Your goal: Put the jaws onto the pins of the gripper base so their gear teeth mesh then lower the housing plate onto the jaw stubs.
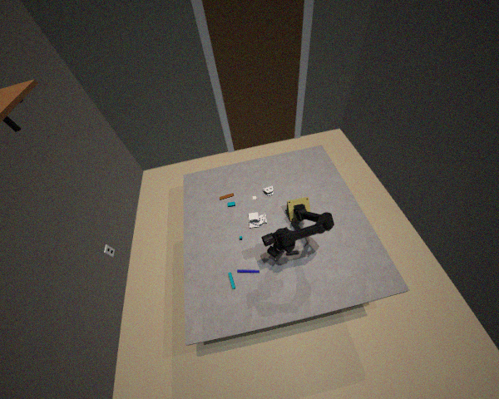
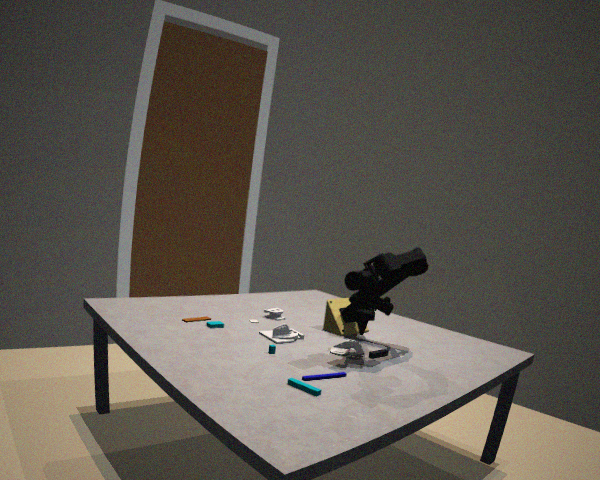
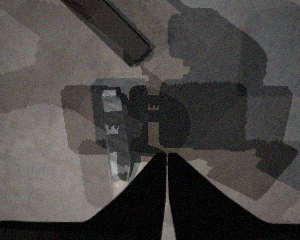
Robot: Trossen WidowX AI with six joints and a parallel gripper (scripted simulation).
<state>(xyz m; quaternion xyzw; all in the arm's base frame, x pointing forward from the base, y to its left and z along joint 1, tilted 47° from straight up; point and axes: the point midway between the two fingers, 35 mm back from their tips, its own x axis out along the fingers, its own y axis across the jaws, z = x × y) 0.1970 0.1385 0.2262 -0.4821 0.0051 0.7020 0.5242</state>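
My gripper (image 3: 166,161) (image 2: 362,332) is shut, with its fingertips together and nothing visible between them. A pale narrow part (image 3: 119,170) (image 2: 341,350), which looks like a toothed white piece, lies below and left of the fingertips in the wrist view, largely in shadow. A white flat part with raised pieces (image 1: 253,215) (image 2: 281,333) sits mid-table. Another white part with holes (image 1: 268,189) (image 2: 273,311) lies farther back. I cannot tell which white parts are base, jaws or housing plate, nor whether any teeth mesh.
A dark bar (image 3: 117,30) (image 2: 378,353) lies beside the pale part. A blue bar (image 1: 248,271), a teal bar (image 1: 231,280), a small teal piece (image 1: 240,238), a teal block (image 1: 231,204), an orange bar (image 1: 226,196) and a small white tile (image 1: 254,198) lie around. A yellow wedge (image 2: 334,317) stands by the arm.
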